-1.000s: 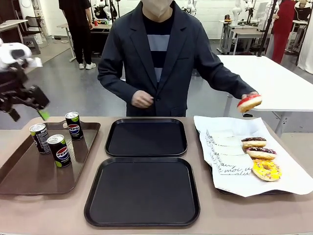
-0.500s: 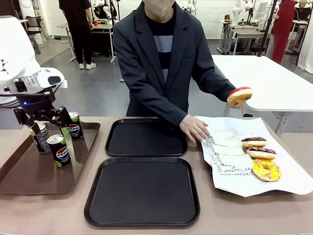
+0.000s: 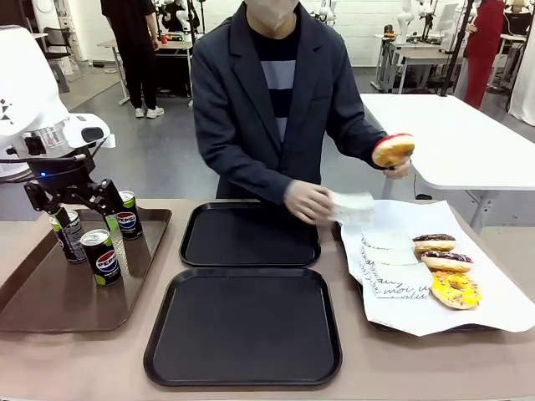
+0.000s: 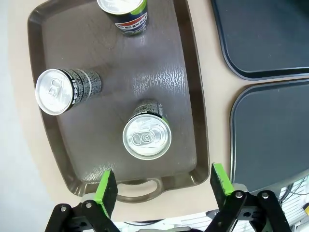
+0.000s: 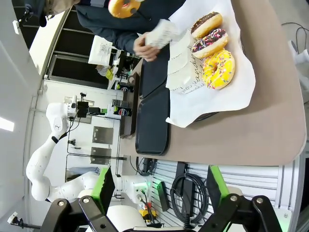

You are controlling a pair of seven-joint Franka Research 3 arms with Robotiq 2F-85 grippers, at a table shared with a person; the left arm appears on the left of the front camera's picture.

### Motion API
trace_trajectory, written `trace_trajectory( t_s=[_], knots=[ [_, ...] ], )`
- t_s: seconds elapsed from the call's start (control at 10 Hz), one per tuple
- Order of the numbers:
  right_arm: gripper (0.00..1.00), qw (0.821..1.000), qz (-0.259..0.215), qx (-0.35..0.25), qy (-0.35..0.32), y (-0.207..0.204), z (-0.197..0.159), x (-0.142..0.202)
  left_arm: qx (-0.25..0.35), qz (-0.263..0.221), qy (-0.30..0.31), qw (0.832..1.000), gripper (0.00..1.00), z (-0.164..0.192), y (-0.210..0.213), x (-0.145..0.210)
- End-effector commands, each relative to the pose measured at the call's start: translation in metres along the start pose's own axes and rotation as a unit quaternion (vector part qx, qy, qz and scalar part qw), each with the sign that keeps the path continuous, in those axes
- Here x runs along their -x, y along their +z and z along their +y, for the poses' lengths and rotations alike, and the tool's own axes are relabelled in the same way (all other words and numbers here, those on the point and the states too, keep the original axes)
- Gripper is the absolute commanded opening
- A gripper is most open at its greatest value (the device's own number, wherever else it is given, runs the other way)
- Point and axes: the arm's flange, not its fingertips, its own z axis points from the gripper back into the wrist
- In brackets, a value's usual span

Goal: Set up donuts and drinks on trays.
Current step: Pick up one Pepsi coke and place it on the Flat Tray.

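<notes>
Moved since the earlier frame: one hand (image 3: 308, 202) of the person is up off the white paper (image 3: 493, 313), pinching a paper sleeve (image 3: 352, 205) above the far right corner of the far black tray (image 3: 249, 234); other hand (image 3: 404, 168) has drawn the red-glazed donut (image 3: 393, 150) inward, in the air beyond the far right corner of the tabletop (image 3: 393, 359); left gripper (image 3: 82, 222) lower and a little to the side.

Left gripper: fingers spread wide, nothing between them; hangs over the three cans (image 3: 100, 256); in the wrist view one can (image 4: 146, 137) stands just ahead of the gap.

Cans: upright on the brown tray (image 3: 50, 309), left end of tabletop.

Near black tray (image 3: 242, 326): centre, at the near edge; far black tray just behind it.

Three donuts (image 3: 445, 261): chocolate, sprinkled, yellow; in a row on the white paper, right edge of tabletop.

Right gripper (image 5: 161, 189): fingers wide apart, holding nothing; off the right end of the tabletop.
</notes>
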Motion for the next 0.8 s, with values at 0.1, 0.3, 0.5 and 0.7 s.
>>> trace_trajectory(
  t_s=[0.1,0.3,0.5,0.7],
  knots=[
    [1.00,1.000,-0.007,-0.008,0.007,0.007,-0.001,0.008,0.000,0.000,0.000,1.000,1.00,0.000,0.000,0.000],
    [1.00,1.000,-0.007,-0.008,0.007,0.007,-0.001,0.008,-0.040,-0.008,0.026,0.999,1.00,-0.009,-0.014,-0.007],
    [1.00,1.000,-0.007,-0.008,0.007,0.007,-0.001,0.008,-0.052,0.005,0.035,0.998,1.00,-0.014,-0.028,-0.021],
    [1.00,1.000,-0.007,-0.008,0.007,0.007,-0.001,0.008,-0.047,0.016,0.054,0.997,1.00,-0.009,-0.040,-0.024]
  ],
)
